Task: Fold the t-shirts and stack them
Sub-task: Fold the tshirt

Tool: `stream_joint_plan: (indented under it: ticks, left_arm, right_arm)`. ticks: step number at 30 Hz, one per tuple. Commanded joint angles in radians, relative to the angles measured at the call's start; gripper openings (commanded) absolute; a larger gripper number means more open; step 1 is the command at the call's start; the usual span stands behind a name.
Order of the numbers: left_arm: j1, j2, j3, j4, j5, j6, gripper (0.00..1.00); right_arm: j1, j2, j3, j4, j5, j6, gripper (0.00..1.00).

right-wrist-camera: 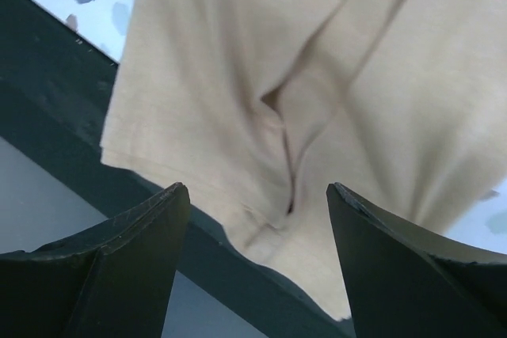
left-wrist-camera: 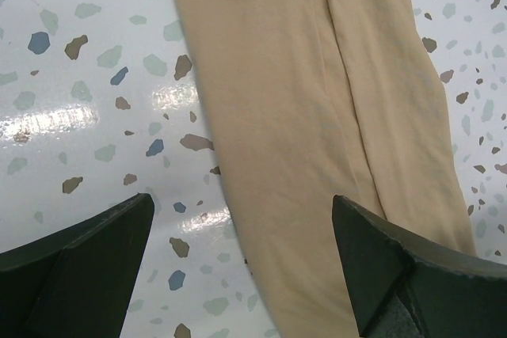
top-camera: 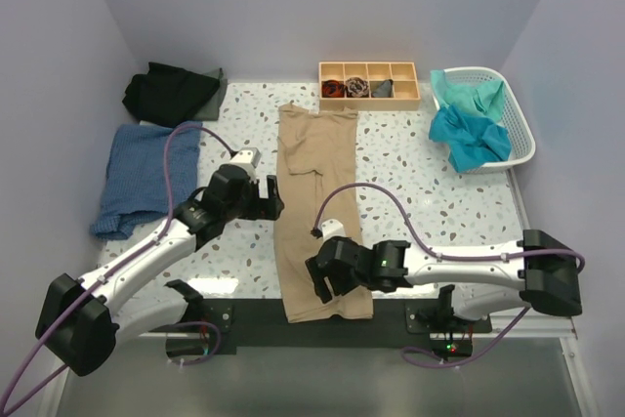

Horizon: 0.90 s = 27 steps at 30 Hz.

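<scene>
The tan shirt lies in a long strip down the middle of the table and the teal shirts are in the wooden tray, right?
Not quite: the top view shows the teal shirts in the white basket, not the wooden tray. The tan shirt does lie in a strip down the middle.

Item 1: you had three plain lilac walls (top-camera: 293, 7), at the back and both sides.
Item 2: your table (top-camera: 439, 192) was white terrazzo, flecked grey, blue and brown.
Item 3: a dark strip (top-camera: 391, 314) ran along its near edge.
Item 4: a bright glare (left-wrist-camera: 47, 120) lay on the tabletop.
</scene>
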Motion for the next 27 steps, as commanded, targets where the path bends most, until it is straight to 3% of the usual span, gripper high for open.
stream_joint_plan:
  ticks: [1,12,21,27]
  left_arm:
    - [-0.011,-0.016,0.000,0.011,-0.001,-0.006,1.00]
    - [-0.019,-0.008,-0.009,0.002,0.004,-0.009,1.00]
    - [-0.025,-0.028,-0.014,-0.007,-0.012,-0.012,1.00]
    - [-0.029,-0.036,-0.020,-0.019,-0.010,-0.022,1.00]
  right_arm:
    - [0.002,0.047,-0.022,0.170,-0.112,0.009,0.71]
    - [0.002,0.076,-0.074,0.234,-0.216,0.054,0.56]
    - [0.010,0.054,-0.061,0.179,-0.144,0.049,0.51]
    - [0.036,0.159,-0.036,0.207,-0.219,0.045,0.54]
